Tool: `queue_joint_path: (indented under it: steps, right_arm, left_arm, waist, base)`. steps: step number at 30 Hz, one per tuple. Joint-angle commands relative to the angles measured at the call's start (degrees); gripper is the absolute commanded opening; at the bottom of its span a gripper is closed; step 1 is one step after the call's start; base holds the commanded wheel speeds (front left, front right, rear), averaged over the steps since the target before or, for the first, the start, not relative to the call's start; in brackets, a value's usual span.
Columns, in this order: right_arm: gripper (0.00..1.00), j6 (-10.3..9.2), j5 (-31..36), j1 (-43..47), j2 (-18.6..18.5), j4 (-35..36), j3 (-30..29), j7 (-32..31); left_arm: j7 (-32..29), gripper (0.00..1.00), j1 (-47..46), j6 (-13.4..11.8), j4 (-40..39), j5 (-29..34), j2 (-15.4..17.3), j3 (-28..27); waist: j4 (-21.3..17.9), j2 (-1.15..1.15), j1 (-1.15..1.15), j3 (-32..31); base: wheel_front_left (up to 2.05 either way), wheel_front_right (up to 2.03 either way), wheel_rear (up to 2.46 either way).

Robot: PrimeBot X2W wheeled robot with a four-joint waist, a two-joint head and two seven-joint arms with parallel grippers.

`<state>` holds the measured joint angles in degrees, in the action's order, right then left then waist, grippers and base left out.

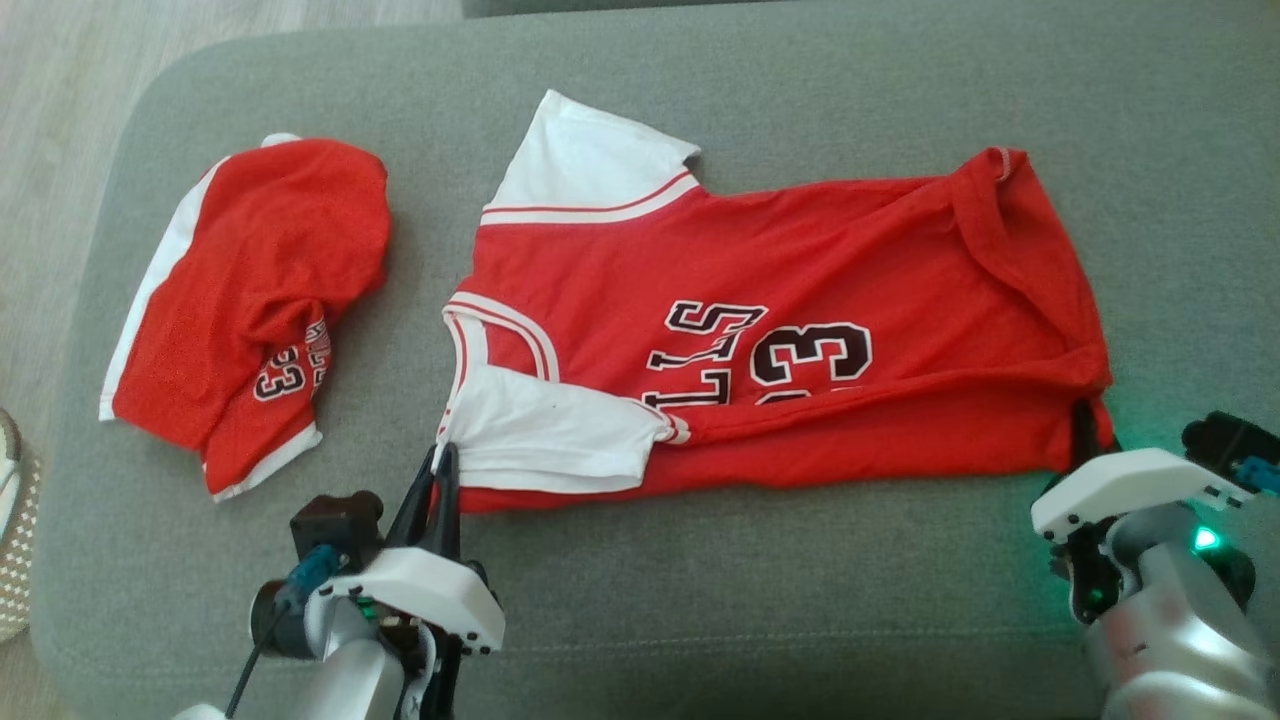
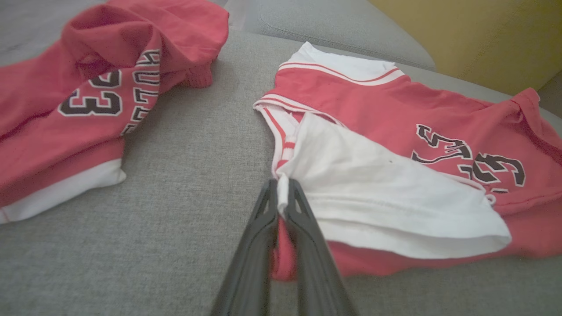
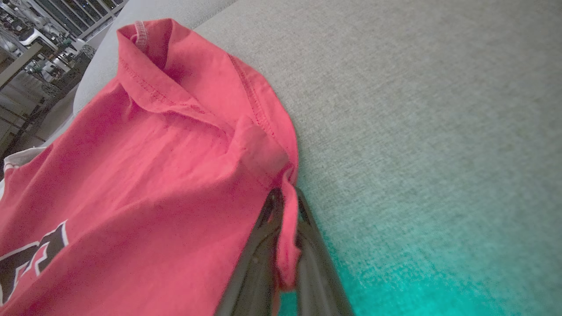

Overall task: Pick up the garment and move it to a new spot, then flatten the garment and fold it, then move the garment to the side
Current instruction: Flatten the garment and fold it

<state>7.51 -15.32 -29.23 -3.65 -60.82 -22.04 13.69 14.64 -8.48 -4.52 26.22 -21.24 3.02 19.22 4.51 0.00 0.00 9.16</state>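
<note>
I hold the jersey (image 1: pixel 800 290) pinched: left gripper (image 2: pixel 281 193) on its near-left sleeve, right gripper (image 3: pixel 286 208) on its near-right hem.

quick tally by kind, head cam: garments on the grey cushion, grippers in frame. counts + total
Red-and-white garments: 2 (spread jersey, bunched garment)
Grippers: 2 (left gripper, right gripper), each shut on an edge of the spread jersey
Total: 4
</note>
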Motion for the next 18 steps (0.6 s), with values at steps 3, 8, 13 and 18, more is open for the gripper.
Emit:
queue_joint_path:
  steps: [3, 8, 13, 18]
  right_arm:
    - [0.00, -0.02, 2.65, -0.16, 0.77, -1.38, 0.85, 0.55]
    - [0.00, -0.02, 6.39, 1.44, 0.77, -1.01, -2.00, 0.87]
    - [0.00, -0.02, 10.59, 4.59, 0.77, 1.06, -4.64, -2.44]
    - [0.00, -0.02, 11.38, 7.66, 0.77, 4.50, -5.17, -7.54]
  left_arm:
    - [0.36, 0.00, -1.25, 0.02, -0.60, 0.80, 0.22, -2.19]
    - [0.36, 0.00, 0.54, 0.41, 0.38, 1.40, 0.21, -2.47]
    - [0.36, 0.00, 3.56, 0.81, 0.65, 1.66, 0.38, -2.77]
    - [0.35, 0.00, 6.99, 1.17, 0.59, 0.95, 0.55, -3.14]
  waist:
    - [-0.55, 0.00, 0.00, -1.18]
    - [-1.18, 0.00, 0.00, -3.60]
    - [-1.63, 0.00, 0.00, -6.58]
    - [-1.80, 0.00, 0.00, -8.72]
  base:
    - [0.00, 0.00, 0.00]
    - [0.00, 0.00, 0.00]
    - [0.00, 0.00, 0.00]
    - [0.00, 0.00, 0.00]
